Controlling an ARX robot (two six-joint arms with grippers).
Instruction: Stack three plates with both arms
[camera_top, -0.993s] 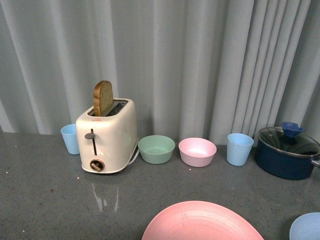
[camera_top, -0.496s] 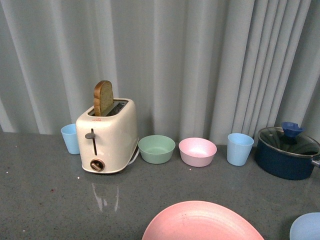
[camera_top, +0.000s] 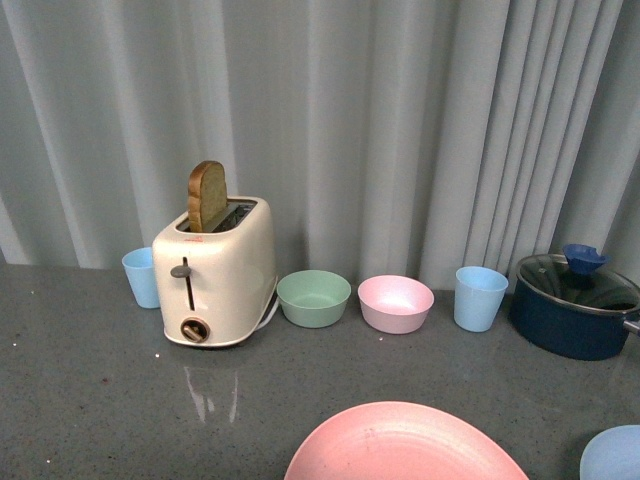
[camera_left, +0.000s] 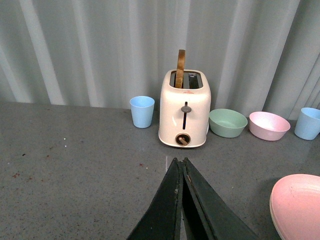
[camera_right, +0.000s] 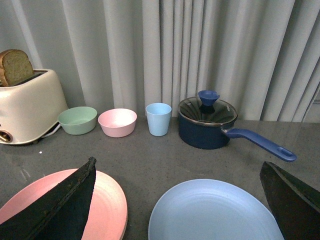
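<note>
The pink plate (camera_top: 400, 445) lies at the near edge of the grey counter; it also shows in the left wrist view (camera_left: 297, 205) and the right wrist view (camera_right: 107, 200). A pale rim shows just under its edge in the left wrist view; I cannot tell if that is the cream-beige plate. The light blue plate (camera_top: 615, 455) lies to its right, apart from it. My right gripper (camera_right: 177, 162) is open and empty, above and on the near side of the light blue plate (camera_right: 215, 212). My left gripper (camera_left: 180, 161) is shut and empty, left of the pink plate. Neither gripper shows in the front view.
A cream toaster (camera_top: 215, 280) with a bread slice stands at the back left. Along the curtain stand a blue cup (camera_top: 140, 277), a green bowl (camera_top: 313, 297), a pink bowl (camera_top: 395, 303), a second blue cup (camera_top: 478, 297) and a dark blue lidded pot (camera_top: 575, 305).
</note>
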